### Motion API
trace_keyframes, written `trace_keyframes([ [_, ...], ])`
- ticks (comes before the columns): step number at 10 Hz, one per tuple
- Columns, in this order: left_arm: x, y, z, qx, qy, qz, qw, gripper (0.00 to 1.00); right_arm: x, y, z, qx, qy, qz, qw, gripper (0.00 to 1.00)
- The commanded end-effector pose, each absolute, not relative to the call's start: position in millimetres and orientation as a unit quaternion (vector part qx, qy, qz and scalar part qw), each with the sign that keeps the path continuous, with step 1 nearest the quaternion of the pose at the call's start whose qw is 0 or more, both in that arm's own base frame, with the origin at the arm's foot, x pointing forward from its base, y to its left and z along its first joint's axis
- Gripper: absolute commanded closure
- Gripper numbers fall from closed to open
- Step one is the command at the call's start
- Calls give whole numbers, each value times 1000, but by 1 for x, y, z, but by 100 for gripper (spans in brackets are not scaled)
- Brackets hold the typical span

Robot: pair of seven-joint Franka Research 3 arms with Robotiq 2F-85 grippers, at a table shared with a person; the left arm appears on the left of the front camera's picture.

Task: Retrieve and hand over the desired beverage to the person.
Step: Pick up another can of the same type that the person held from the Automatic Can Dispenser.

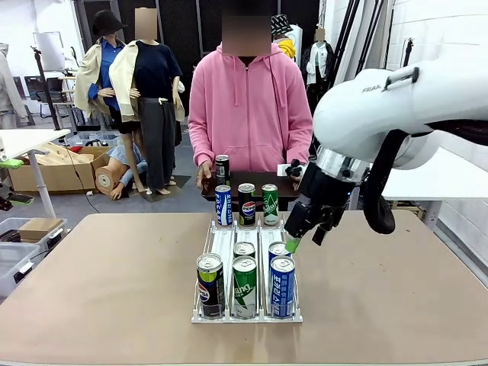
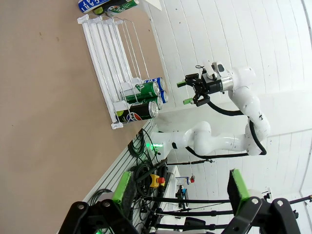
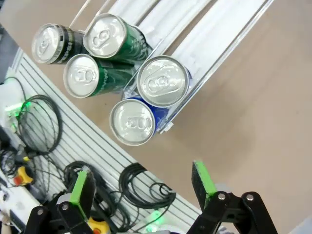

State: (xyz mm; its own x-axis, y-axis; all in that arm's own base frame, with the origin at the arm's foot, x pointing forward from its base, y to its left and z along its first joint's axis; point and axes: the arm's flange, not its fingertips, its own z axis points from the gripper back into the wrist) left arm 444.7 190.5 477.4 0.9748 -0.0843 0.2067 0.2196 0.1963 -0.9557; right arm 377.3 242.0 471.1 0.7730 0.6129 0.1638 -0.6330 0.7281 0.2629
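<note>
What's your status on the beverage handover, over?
Right gripper open, above the blue cans, near right of the rack. Left gripper open, off to the side. No can gripped. Path clear.

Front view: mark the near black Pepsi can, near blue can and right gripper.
Near black Pepsi can (image 1: 211, 290), front view, on its label.
Near blue can (image 1: 282, 290), front view, on its side.
Right gripper (image 1: 305, 238), front view, between its fingers.

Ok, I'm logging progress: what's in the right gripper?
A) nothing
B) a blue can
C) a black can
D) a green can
A: the right gripper hangs open by the rack, with nothing between its fingers.
</note>
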Motion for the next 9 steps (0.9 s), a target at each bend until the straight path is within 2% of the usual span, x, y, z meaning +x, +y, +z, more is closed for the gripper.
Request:
trace_keyframes([
  [1, 440, 188, 477, -621, -59, -94, 776, 0, 381, 262, 470, 118, -26, 324, 938, 0],
  [9, 440, 188, 477, -621, -59, -94, 776, 0, 364, 320, 433, 42, -34, 325, 944, 0],
])
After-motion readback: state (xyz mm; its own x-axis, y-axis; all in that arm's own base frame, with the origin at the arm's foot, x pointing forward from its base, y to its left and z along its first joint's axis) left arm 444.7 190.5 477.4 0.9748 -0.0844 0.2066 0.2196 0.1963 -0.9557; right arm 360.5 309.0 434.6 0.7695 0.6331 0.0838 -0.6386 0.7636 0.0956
